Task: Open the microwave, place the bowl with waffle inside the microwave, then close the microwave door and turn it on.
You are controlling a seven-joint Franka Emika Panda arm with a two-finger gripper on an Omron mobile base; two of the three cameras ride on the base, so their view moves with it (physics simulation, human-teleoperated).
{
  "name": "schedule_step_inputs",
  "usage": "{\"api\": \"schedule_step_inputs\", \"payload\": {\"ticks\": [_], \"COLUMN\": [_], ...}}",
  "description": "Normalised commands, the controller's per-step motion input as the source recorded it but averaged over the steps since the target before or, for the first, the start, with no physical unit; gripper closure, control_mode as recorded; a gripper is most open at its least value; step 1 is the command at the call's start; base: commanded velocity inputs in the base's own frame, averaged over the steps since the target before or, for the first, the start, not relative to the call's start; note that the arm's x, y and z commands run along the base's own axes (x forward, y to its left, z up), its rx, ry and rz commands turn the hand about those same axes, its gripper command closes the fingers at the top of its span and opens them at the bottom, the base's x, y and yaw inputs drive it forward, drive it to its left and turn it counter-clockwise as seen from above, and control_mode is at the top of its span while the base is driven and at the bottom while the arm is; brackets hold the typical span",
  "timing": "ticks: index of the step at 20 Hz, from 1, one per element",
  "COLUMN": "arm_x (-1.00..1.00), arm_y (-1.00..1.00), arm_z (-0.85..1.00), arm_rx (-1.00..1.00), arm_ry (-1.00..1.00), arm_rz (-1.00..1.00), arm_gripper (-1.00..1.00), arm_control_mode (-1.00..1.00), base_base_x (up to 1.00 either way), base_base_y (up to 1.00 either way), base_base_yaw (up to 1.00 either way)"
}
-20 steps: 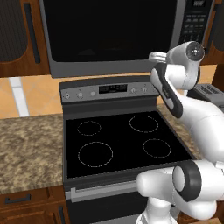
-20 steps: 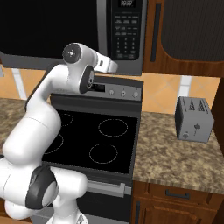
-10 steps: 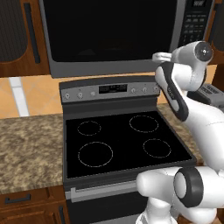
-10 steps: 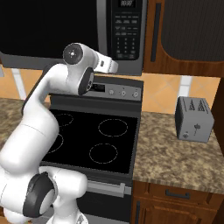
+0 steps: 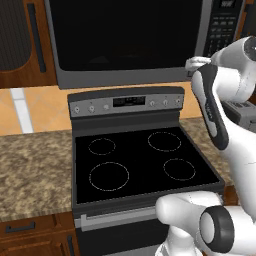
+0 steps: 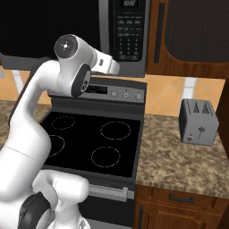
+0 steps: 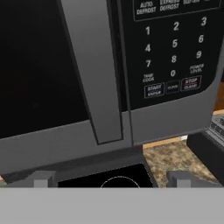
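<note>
Facing the microwave (image 7: 109, 78) above the stove (image 5: 142, 160), the arm has swung its hand further right over the last second, and the jaws have spread wide with nothing between them. The microwave door (image 5: 127, 42) is shut, its handle (image 7: 94, 74) straight ahead, and the start button seems not yet pressed, the task not yet done.

The microwave (image 5: 130, 42) hung above the stove, a wide dark grey box with a black glass front. Its door (image 7: 52, 78) was shut, the long grey handle bar (image 7: 94, 78) running down its right edge. The button keypad (image 7: 173, 48) sat to the right, digits 1 to 9 visible
</note>
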Motion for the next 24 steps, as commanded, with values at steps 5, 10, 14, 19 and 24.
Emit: {"api": "schedule_step_inputs", "payload": {"ticks": [5,10,14,19,24], "arm_x": [-0.15,0.06,0.11,0.02,0.10], "arm_y": [-0.57,-0.91,-0.29,0.00,-0.03], "arm_z": [0.00,0.06,-0.02,0.00,-0.01], "arm_rx": [0.01,-0.06,-0.14,-0.03,0.00], "arm_ry": [-0.09,-0.12,-0.11,0.00,-0.01], "arm_rz": [0.00,0.00,0.00,0.00,0.00], "arm_gripper": [-1.00,-1.00,-1.00,-1.00,-1.00], "arm_control_mode": [-1.00,-1.00,-1.00,-1.00,-1.00], "base_base_x": [0.00,0.00,0.00,0.00,0.00], "base_base_y": [0.00,0.00,0.00,0.00,0.00], "base_base_yaw": [0.00,0.00,0.00,0.00,0.00]}}
